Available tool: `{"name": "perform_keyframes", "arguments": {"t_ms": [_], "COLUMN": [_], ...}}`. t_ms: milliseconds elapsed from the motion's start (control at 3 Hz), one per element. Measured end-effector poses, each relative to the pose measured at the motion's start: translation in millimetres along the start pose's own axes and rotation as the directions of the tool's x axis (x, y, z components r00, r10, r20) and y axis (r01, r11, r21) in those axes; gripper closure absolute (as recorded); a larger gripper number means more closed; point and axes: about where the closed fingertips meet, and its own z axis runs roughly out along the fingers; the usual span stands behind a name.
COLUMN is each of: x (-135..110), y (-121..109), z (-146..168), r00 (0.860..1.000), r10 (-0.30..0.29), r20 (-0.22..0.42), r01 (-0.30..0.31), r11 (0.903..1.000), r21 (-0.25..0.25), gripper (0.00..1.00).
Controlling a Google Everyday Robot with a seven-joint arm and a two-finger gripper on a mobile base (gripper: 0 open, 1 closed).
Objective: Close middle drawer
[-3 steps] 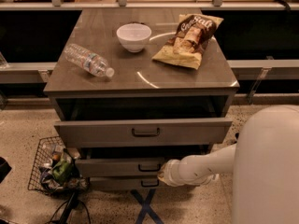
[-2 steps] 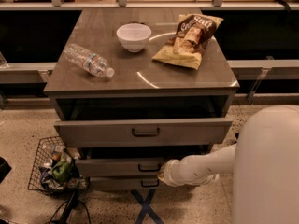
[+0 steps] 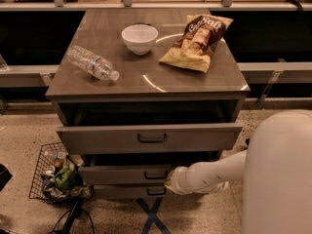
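The middle drawer (image 3: 124, 175) sits partly pulled out, second in the stack of three. Its grey-brown front stands forward of the lowest drawer (image 3: 127, 192) and well behind the top drawer (image 3: 148, 138), which is out farthest and overhangs it. That overhang hides the middle tray; only a dark gap shows above the front. Its small dark bar handle (image 3: 156, 174) is near the right end of what is visible.

The tool (image 3: 169, 181) is at that right end, just beside the handle, at the tip of the white arm (image 3: 209, 174) reaching in from the right. Only a pale rounded end shows against the drawer front (whether the tool is open or closed cannot be told, nor whether it touches the front).

The robot's body (image 3: 280, 179) is cut off by the right and bottom edges.

On the counter (image 3: 146, 79) lie a plastic bottle (image 3: 92, 63) on its side, a white bowl (image 3: 139, 37) and a chip bag (image 3: 197, 42). A wire basket (image 3: 39, 172) of dim clutter sits on the floor at left.
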Motion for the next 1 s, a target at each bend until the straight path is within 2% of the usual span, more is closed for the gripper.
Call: {"name": "perform_keyframes", "arguments": {"t_ms": [1000], "x": [0.0], "y": [0.0], "z": [0.0], "r00": [1.000], "r10": [0.000], "r20": [0.000], "r01": [0.000], "r11": [1.0000], "r21": [0.000], "gripper": [1.00]}}
